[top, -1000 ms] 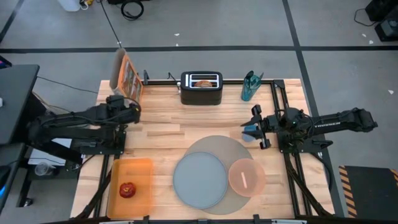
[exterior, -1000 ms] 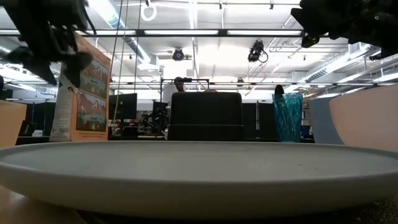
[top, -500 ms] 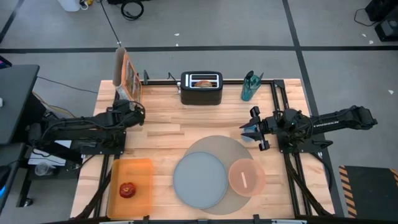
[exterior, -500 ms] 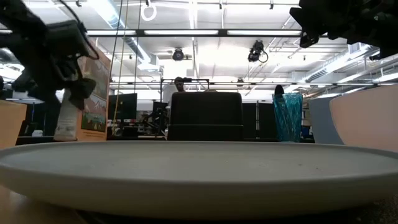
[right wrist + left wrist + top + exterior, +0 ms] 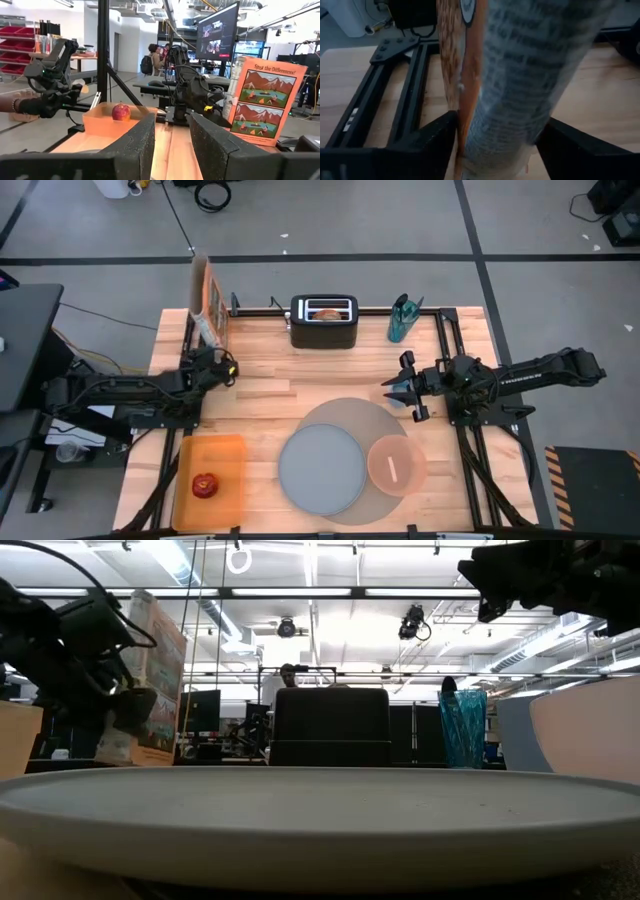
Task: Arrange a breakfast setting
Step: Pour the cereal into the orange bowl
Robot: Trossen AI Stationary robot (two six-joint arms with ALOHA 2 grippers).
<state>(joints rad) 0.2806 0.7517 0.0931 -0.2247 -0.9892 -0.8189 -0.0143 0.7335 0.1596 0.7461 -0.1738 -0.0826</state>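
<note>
The cereal box (image 5: 205,302) at the table's far-left corner is straddled at its lower edge by the left gripper (image 5: 216,364), jaws wide and not yet seen to clamp; the thin cardboard should be pinched squarely across its narrow faces, low, so it is neither crushed nor twisted. The glossy pink bowl (image 5: 397,464) waits on the round grey mat (image 5: 345,415) beside the plate (image 5: 320,470). The right gripper (image 5: 398,391) hovers, 2 fingers apart, empty.

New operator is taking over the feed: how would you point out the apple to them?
Look at the table's near-left corner, where a flat orange tray lies beside the grey mat. The apple sits in that tray: small, round and red, the only thing in it.
</note>
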